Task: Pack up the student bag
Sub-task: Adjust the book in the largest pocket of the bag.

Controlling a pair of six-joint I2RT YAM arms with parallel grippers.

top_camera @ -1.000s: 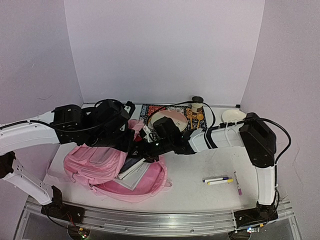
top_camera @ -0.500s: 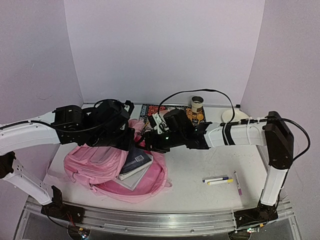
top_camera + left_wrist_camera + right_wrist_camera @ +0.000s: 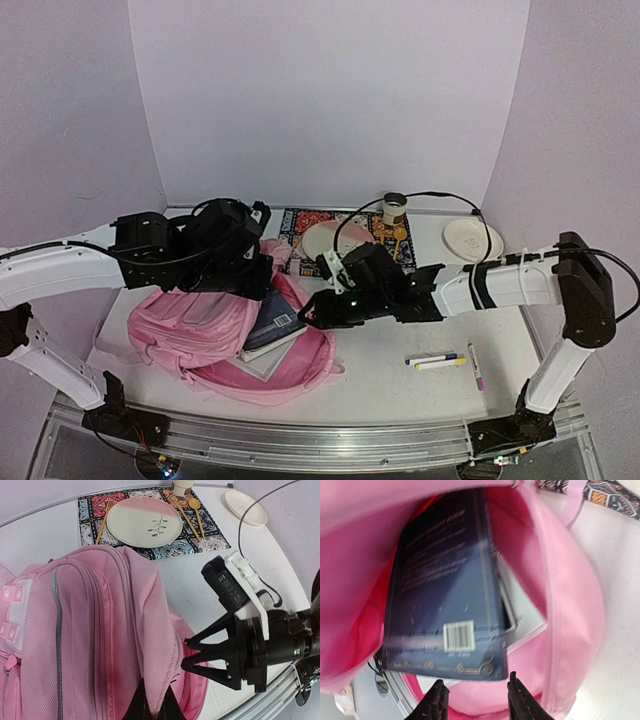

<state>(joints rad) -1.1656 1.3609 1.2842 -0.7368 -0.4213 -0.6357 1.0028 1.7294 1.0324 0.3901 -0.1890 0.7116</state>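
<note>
The pink student bag (image 3: 190, 325) lies on the left of the table with its mouth open to the right. It also shows in the left wrist view (image 3: 85, 630). My left gripper (image 3: 152, 707) is shut on the bag's upper flap (image 3: 155, 645) and holds it up; in the top view it is at the bag's mouth (image 3: 258, 272). A dark blue book (image 3: 445, 595) lies in the mouth on top of a white book (image 3: 522, 607). My right gripper (image 3: 476, 692) is open and empty just outside the book's near edge; the top view also shows it (image 3: 312, 312).
A patterned placemat (image 3: 300, 222) at the back holds a plate (image 3: 335, 238), gold cutlery and a cup (image 3: 395, 208). A small white dish (image 3: 473, 238) sits at the back right. Three markers (image 3: 435, 360) lie on the table at the front right.
My right gripper has let go of the blue book and drawn back out of the bag towards the right. The book now rests in the bag. The left gripper still holds the flap.
</note>
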